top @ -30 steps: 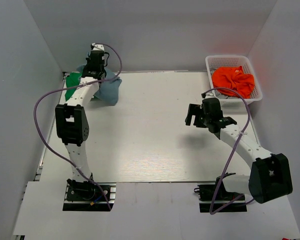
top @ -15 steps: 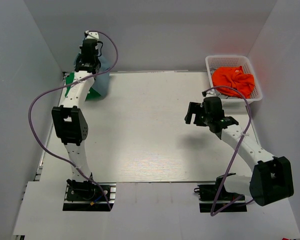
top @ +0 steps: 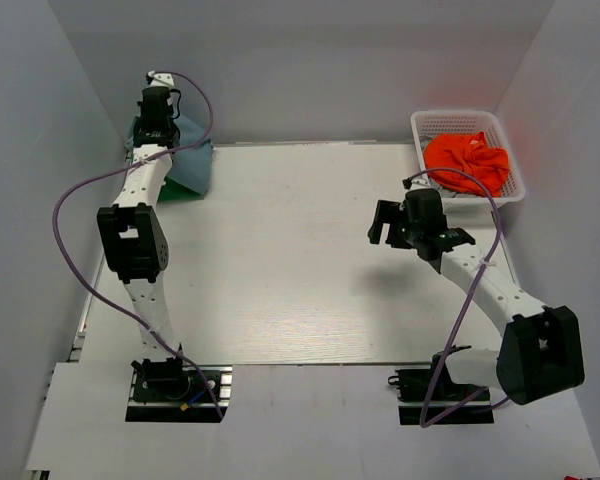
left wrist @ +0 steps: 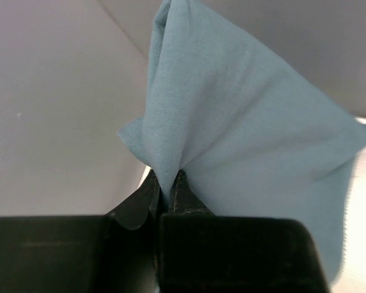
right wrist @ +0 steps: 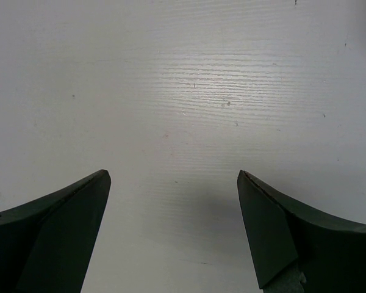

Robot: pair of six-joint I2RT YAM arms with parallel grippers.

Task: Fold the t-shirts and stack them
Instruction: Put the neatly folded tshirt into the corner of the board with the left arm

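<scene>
The blue shirt (left wrist: 244, 122) is a soft grey-blue all over, plain, with no picture on it. The green shirt (top: 172, 192) is bright green. The cloth (top: 467, 160) in the basket (top: 420, 125) is orange-red. The basket is white and has a pattern of little holes. The table (top: 300, 260) is white with thin, faint lines. The arms (top: 480, 275) are white with black parts. The cables (top: 57, 212) are purple. The left gripper (left wrist: 166, 183) and the right gripper (right wrist: 174, 177) are black. The walls (top: 310, 60) are pale grey.

Soft matt cloth blue t-shirt (left wrist: 250, 140), smooth faintly glossy wood-grain table (right wrist: 183, 91), plastic basket (top: 456, 122)
</scene>
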